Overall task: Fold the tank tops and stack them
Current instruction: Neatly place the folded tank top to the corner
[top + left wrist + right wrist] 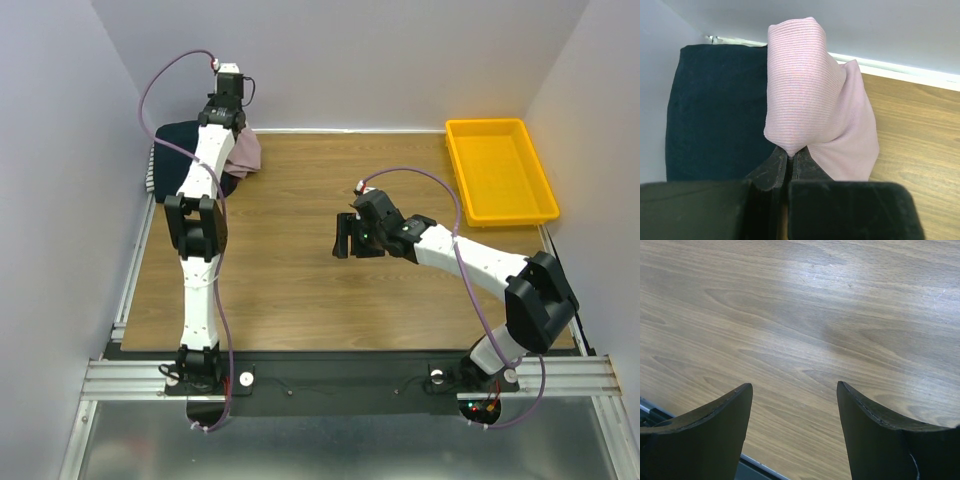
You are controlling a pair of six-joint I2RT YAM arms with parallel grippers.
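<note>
Pink tank top (805, 95) pinched by left gripper (788, 152) at the far-left corner of the table (815, 315).
A bunched fold of the pink tank top is clamped between the closed jaws of the left gripper; the cloth is spread over the right edge of a folded navy top (715, 110) and over the wood beside it. The navy top is laid flat against the back wall. The right gripper (794, 387) is held wide open over bare wood near mid-table. A yellow tray (497, 175) is seen at the far right, well apart.
</note>
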